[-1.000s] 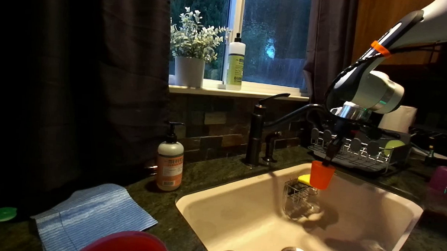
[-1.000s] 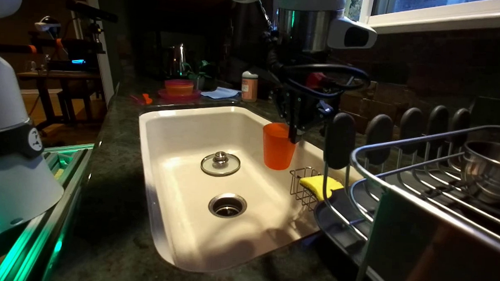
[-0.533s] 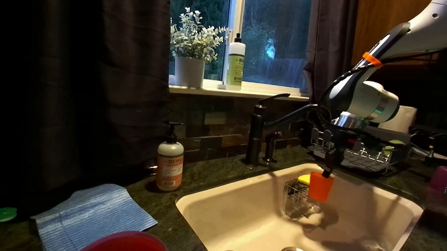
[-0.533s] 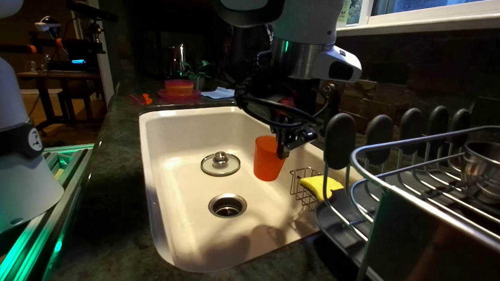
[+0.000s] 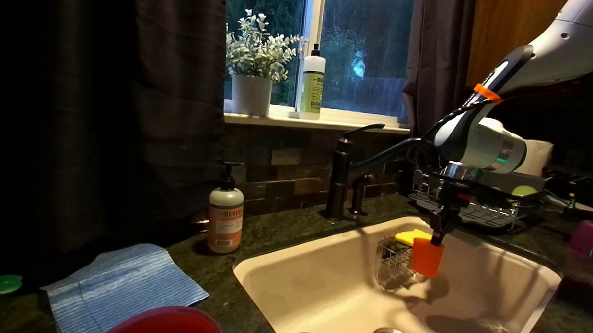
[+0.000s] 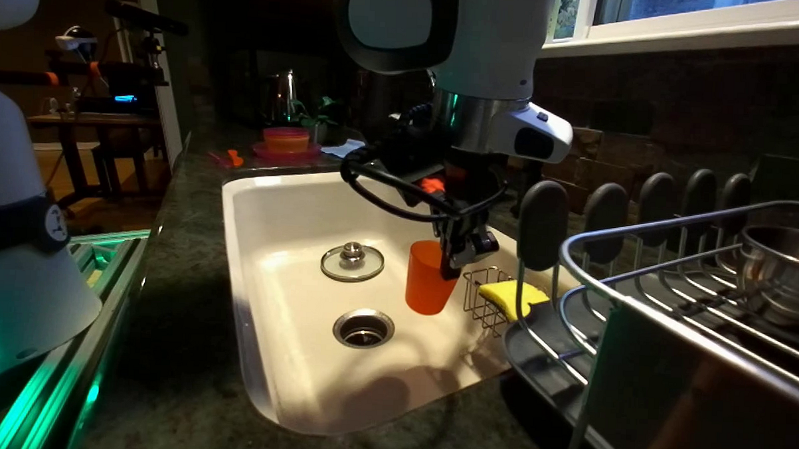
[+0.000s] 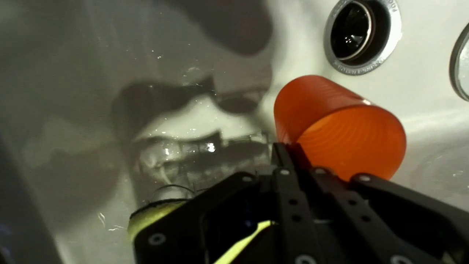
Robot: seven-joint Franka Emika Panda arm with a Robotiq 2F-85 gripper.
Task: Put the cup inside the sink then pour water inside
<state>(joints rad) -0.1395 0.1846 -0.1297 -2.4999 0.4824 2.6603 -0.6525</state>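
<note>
Along the wall (image 5: 284,157) ran the table (image 6: 184,297), and the arm (image 6: 495,48) reached over it. The sink (image 6: 275,353) was set in the table, between the wall edge and the edge by the arm's base (image 6: 38,298). Past one end of it stood the rack (image 6: 605,225); past the opposite end lay the cloth (image 5: 130,279). The faucet (image 5: 342,178) rose by the wall edge, the soap bottle (image 5: 225,225) between it and the cloth. The lid (image 6: 348,271) lay on the sink floor. The cup (image 6: 428,288) was inside the sink, mouth up and slightly tilted; whether it touched the floor could not be told. The sponge (image 6: 511,296) was near it, closer to the wall edge. The fingers (image 7: 289,190) were clamped on the cup's rim.
</note>
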